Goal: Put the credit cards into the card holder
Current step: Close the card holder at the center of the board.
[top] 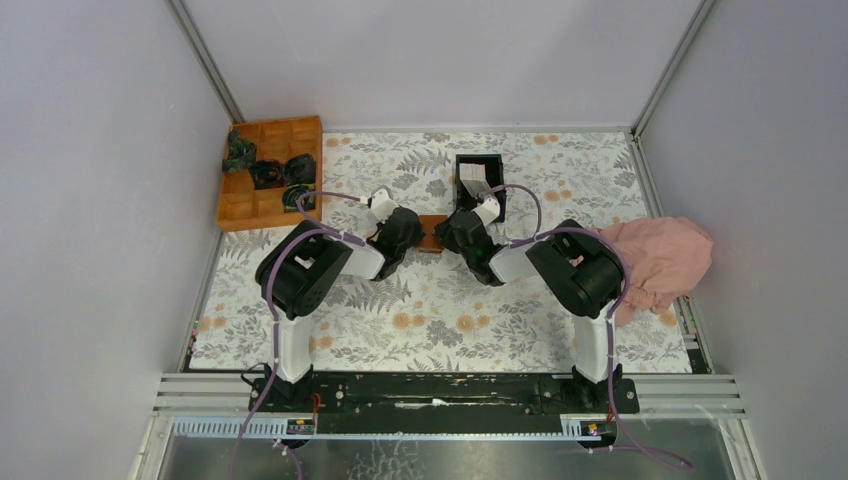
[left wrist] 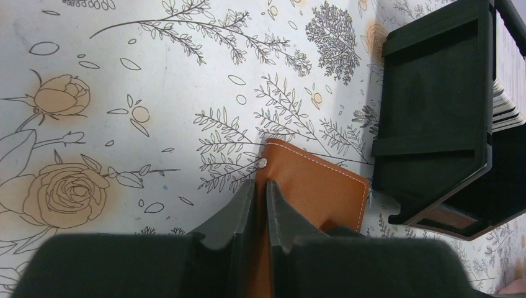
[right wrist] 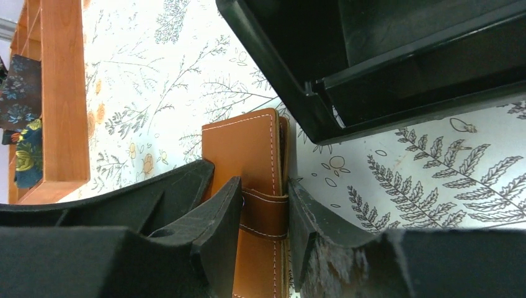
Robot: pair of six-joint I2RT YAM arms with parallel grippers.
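The reddish-brown card holder (top: 432, 233) lies closed on the floral table between both grippers. My left gripper (left wrist: 260, 194) is shut on its left edge, and the leather (left wrist: 316, 189) spreads out to the right of the fingers. From the opposite side, my right gripper (right wrist: 265, 211) straddles the holder (right wrist: 248, 146) at its closure strap (right wrist: 265, 214), one jaw against the strap and the other against the holder's edge. The credit cards (top: 472, 178) stand as a pale stack inside the black box (top: 492, 165). Their edges (left wrist: 505, 81) show at the right of the left wrist view.
The black box (left wrist: 434, 105) stands just behind the holder, its wall (right wrist: 291, 74) close above the right fingers. An orange wooden compartment tray (top: 262, 207) with dark items sits at the back left. A pink cloth (top: 655, 258) lies at the right edge.
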